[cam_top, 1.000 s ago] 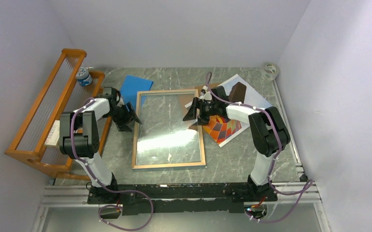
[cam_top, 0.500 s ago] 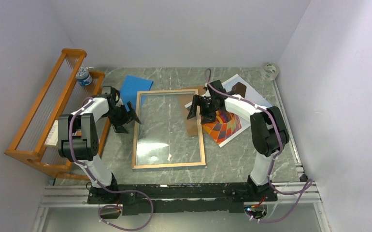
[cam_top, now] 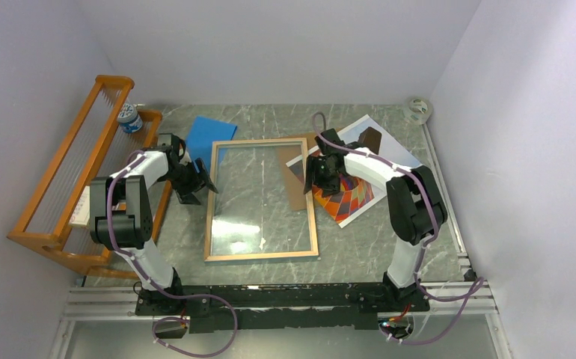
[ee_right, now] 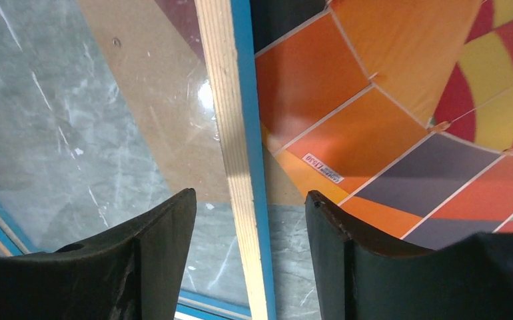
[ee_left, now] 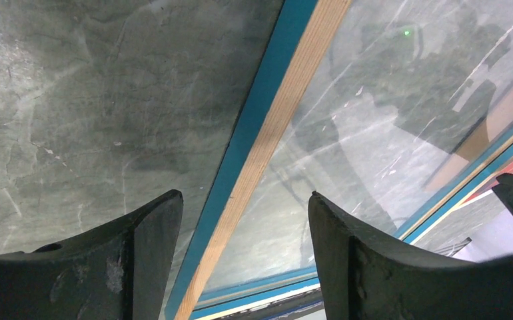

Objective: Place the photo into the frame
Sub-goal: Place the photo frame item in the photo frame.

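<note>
Robot lab test cell, not a home or a shop. What shows it:
- Plain white walls (cam_top: 270, 45) box in the table (cam_top: 360, 250) on its left, far and right sides.
- The table top is a grey marble-look sheet. An aluminium rail (cam_top: 102, 299) runs along its near edge.
- The left arm (cam_top: 124, 217) and right arm (cam_top: 412, 202) are bolted side by side on a black base plate (cam_top: 285, 298) at that near edge.
- Purple cables (cam_top: 195, 348) run along both arms and loop loose off the near edge.
- The items are unrelated: an orange wooden rack (cam_top: 60, 179) at the left edge, a tape roll (cam_top: 418, 109) in the far right corner and a blue pad (cam_top: 210, 134) near the far edge.
</note>
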Tool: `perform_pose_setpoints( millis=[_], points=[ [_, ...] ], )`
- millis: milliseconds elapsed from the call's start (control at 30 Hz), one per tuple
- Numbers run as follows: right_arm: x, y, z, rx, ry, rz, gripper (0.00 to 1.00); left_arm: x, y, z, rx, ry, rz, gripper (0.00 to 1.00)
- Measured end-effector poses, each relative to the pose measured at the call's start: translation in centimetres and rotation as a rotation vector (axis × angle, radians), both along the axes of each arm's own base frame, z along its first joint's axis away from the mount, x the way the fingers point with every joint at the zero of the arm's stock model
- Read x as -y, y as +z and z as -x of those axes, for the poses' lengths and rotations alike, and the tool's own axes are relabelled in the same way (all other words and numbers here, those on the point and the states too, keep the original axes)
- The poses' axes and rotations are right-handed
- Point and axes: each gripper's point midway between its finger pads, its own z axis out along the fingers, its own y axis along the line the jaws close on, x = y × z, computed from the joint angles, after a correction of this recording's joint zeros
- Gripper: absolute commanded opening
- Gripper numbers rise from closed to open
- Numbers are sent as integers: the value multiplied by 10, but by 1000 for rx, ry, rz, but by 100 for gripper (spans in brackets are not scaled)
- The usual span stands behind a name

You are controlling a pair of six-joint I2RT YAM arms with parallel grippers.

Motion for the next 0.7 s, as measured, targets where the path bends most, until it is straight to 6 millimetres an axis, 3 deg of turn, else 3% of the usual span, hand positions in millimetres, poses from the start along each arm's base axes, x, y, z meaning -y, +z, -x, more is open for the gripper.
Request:
perform_pose_setpoints(
  millis=[200, 333, 433, 533, 700],
  points=[
    [-1, -2, 4, -2, 2, 30, 67, -2, -1, 0, 1, -2, -11, 75],
    [13, 11, -2, 39, -74, 15, 68, -5, -1, 0, 4, -4, -29, 78],
    [41, 28, -6, 92, -190, -29, 69, -12, 4, -3, 5, 6, -70, 79],
    [91, 44, -6, 159, -374, -75, 71, -20, 16, -15, 38, 19, -114, 79],
    [156, 40, 10, 197, -624, -89, 73, -24, 37, -33, 110, 28, -135, 78]
  ],
)
